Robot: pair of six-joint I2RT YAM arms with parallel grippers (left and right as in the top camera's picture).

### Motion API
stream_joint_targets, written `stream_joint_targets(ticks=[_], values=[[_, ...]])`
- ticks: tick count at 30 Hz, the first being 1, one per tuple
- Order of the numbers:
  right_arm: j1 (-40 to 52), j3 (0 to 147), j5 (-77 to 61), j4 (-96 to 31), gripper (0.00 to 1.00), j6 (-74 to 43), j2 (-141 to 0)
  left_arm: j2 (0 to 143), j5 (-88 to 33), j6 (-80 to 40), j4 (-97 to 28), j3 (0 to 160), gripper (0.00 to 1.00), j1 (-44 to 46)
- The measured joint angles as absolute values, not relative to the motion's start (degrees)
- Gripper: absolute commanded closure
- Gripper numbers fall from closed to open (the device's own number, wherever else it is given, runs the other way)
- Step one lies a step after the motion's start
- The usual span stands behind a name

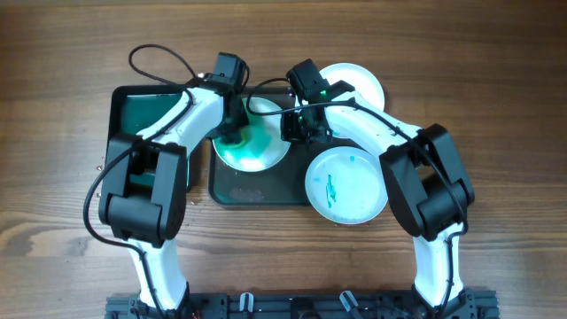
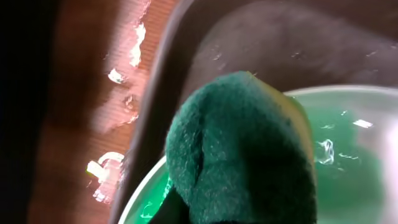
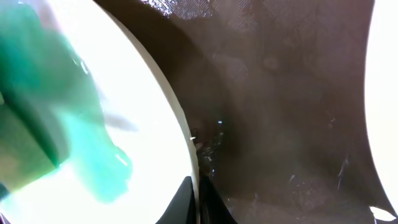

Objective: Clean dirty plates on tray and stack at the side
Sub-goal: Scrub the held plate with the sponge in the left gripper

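Dark grey rectangular tray (image 1: 257, 188) lay mid-table, bearing a teal-smeared round white plate (image 1: 264, 152). A second smeared plate (image 1: 347, 184) overlapped its right edge, and a third plate (image 1: 359, 81) sat by its far right corner. The left gripper (image 1: 232, 135) pinched a green sponge (image 2: 242, 155) against the first plate. The right gripper (image 1: 299, 126) clamped that plate's rim.

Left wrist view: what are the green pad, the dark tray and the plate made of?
The green pad looks like a fibrous scourer or foam, matte with a fuzzy nap. The tray is probably moulded plastic, dark grey, dull sheen, rounded rim. The plate is smooth and glossy under the green wet film; ceramic or melamine, can't tell.
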State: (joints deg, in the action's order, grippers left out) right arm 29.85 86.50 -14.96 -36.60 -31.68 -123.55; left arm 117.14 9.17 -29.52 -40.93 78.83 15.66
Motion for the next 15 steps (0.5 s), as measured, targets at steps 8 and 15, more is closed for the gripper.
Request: stream_joint_targets(ticks=[8,15], values=[[29.5,86.5,-15.0,-36.9,0.96,-31.7,-123.5,116.8,-10.6,-21.4,-48.4,79.1,0.96,16.5],[29.4,86.5,-15.0,-36.9,0.96,-31.7,-123.5,117.3,-18.8,-18.7,-38.2,77.6,0.96,18.7]])
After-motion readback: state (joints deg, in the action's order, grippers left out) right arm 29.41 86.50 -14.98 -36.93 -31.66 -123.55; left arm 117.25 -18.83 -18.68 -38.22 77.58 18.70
